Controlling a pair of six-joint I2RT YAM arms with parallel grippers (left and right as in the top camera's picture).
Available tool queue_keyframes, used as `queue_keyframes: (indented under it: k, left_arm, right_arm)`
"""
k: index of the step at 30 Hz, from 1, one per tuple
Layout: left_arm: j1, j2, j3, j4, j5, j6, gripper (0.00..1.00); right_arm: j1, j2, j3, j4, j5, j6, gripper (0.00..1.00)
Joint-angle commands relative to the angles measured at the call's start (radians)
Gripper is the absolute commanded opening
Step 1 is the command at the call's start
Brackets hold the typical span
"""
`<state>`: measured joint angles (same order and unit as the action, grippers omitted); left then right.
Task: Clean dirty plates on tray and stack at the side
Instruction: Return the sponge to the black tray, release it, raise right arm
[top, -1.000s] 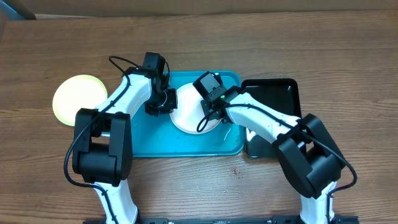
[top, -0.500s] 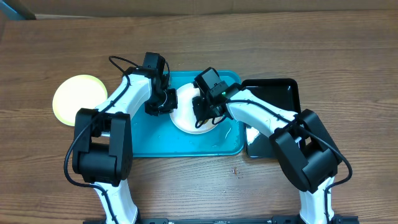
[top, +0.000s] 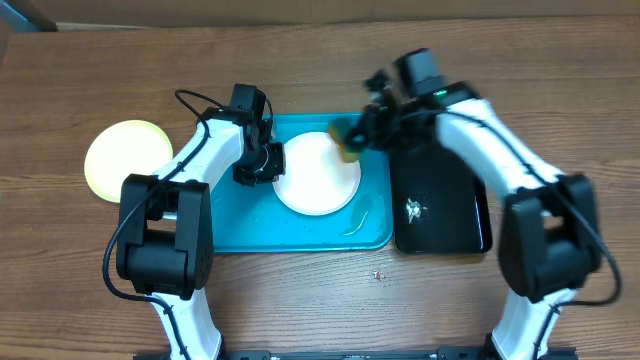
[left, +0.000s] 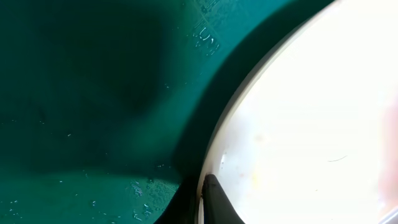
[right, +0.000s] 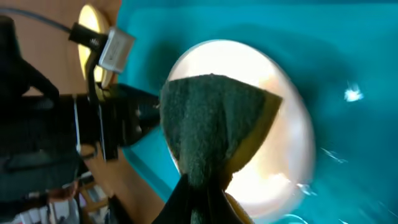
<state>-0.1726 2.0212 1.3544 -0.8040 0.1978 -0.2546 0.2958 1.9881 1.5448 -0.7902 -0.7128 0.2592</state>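
White plate (top: 318, 180) on a turquoise-blue tray (top: 240, 225) flecked with bright droplets. A pale yellow-green plate (top: 124, 160) stands out against the brown wood-grain table (top: 100, 70). The second tray (top: 440, 215) is glossy black, and the sponge (right: 208, 118) is dark green with a yellow side.

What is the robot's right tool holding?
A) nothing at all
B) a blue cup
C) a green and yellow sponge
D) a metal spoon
C: in the right wrist view, the right tool pinches a dark green and yellow sponge, which hangs in front of the round white plate.
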Motion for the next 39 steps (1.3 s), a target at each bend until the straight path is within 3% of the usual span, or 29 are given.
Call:
queue_keyframes:
  k: [1,7,12,15,20,25,27,28,31,32,34,36,39]
  left_arm:
    - [-0.011,0.026,-0.024,-0.008,-0.051,0.016,0.06]
    - [-0.011,0.026,-0.024,-0.007,-0.051,0.016,0.11]
    - [-0.011,0.026,-0.024,-0.005,-0.051,0.016,0.12]
    - [-0.011,0.026,-0.024,-0.005,-0.051,0.016,0.18]
    - [-0.011,0.026,-0.024,-0.003,-0.051,0.016,0.42]
    - [-0.011,0.026,-0.024,-0.003,-0.047,0.015,0.44]
    - [-0.011,0.026,-0.024,-0.003,-0.047,0.015,0.43]
    - [-0.011,0.026,-0.024,-0.003,-0.048,0.015,0.42]
    - [-0.013,0.026,-0.024,-0.004,-0.047,0.015,0.37]
    - [-0.014,0.026,-0.024,-0.005,-0.047,0.015,0.34]
    - [-0.020,0.026,-0.024,-0.010,-0.048,0.015,0.25]
    - [-0.032,0.026,-0.024,-0.011,-0.049,0.016,0.07]
    - [-0.039,0.024,-0.004,-0.043,-0.056,0.035,0.04]
  right_arm:
    - [-0.106,-0.062,0.021,-0.186,0.121,-0.131,0.04]
    - [-0.188,-0.062,-0.019,-0.367,0.484,-0.163,0.04]
    - [-0.188,-0.062,-0.138,-0.253,0.563,-0.155,0.04]
    - [-0.189,-0.061,-0.190,-0.195,0.563,-0.155,0.33]
    - [-0.195,-0.064,-0.148,-0.229,0.520,-0.156,0.43]
    - [-0.223,-0.069,0.011,-0.351,0.502,-0.155,0.44]
    - [-0.249,-0.069,0.082,-0.393,0.502,-0.143,0.45]
    - [-0.264,-0.069,0.108,-0.402,0.503,-0.127,0.54]
    - [-0.330,-0.069,0.153,-0.412,0.502,-0.082,0.67]
    - [-0.356,-0.069,0.153,-0.414,0.502,-0.080,0.75]
    - [-0.395,-0.067,0.148,-0.430,0.503,-0.080,1.00]
    - [-0.438,-0.067,0.144,-0.430,0.503,-0.080,1.00]
    - [-0.472,-0.067,0.144,-0.415,0.502,-0.080,1.00]
